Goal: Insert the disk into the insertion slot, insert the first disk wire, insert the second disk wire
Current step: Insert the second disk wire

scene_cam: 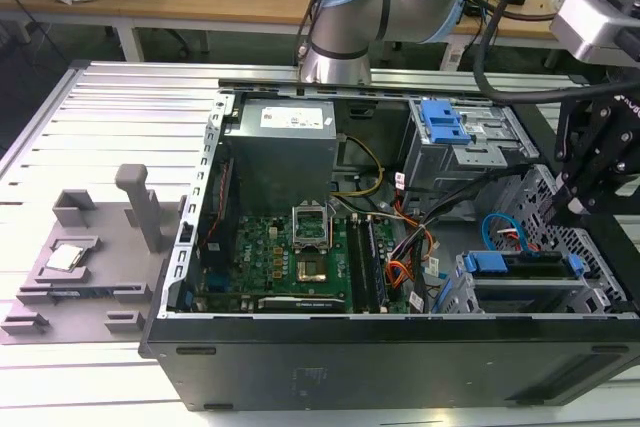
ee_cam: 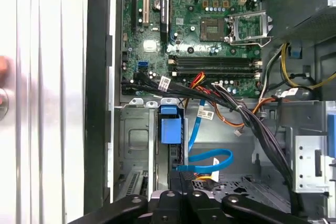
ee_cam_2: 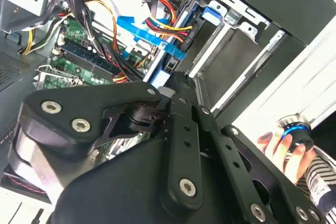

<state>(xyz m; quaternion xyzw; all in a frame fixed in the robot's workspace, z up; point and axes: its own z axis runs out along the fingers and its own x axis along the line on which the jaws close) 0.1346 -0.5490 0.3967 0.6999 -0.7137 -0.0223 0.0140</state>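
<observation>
The black gripper (scene_cam: pixel 572 203) hung over the corner of the open black computer case (scene_cam: pixel 400 347) that lay nearest the camera, on the exterior view's right. It was shut and was not clamped on anything.

The flat silver disk in its bright blue plastic carrier (scene_cam: pixel 496 263) appeared to sit inside the low perforated silver insertion slot (scene_cam: pixel 600 282) in that same corner, so we judged the work to be at the wires. In the first wrist view the gripper (ee_cam: pixel 182 179) stood just beside the carrier's blue tab (ee_cam: pixel 170 129), with the thin looped blue data cable (ee_cam: pixel 210 158) close by.

To do this well, a plug would need to be square to the disk's connector edge and pushed straight, without twisting the cable.

A thick bundle of black wires (ee_cam: pixel 247 119) crossed near the cage and could snag. The taller grey bay with a blue latch (scene_cam: pixel 445 127) stood along the case's far edge, and the green motherboard (scene_cam: pixel 290 257) lay well apart. A person's hand (ee_cam_2: pixel 281 142) rested on a blue-ringed knob outside the case.
</observation>
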